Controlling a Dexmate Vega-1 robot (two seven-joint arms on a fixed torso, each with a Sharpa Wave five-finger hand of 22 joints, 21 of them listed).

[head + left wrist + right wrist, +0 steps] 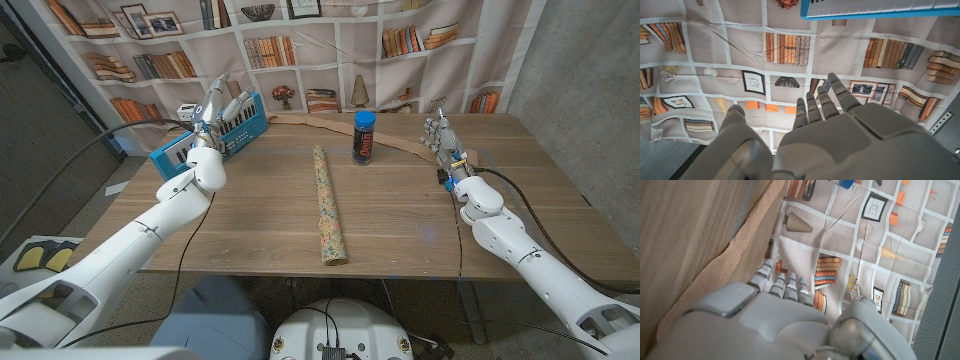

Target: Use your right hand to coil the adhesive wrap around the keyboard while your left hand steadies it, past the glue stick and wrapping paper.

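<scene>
A blue toy keyboard (222, 132) lies at the table's far left, and its blue edge (880, 8) shows beyond my left hand's fingers. My left hand (214, 112) is raised at the keyboard, fingers apart, nothing in it (825, 125). A tan strip of adhesive wrap (320, 122) runs from the keyboard along the back of the table to the far right. My right hand (444, 138) stands upright at the strip's right end, fingers extended and holding nothing. The tan strip (735, 260) lies on the wood right beside those fingers (785, 287).
A black glue stick (364, 137) with a blue cap stands upright at the back middle, just in front of the strip. A patterned roll of wrapping paper (329, 205) lies lengthwise down the table's middle. A bookshelf-print curtain (330, 50) hangs behind the table.
</scene>
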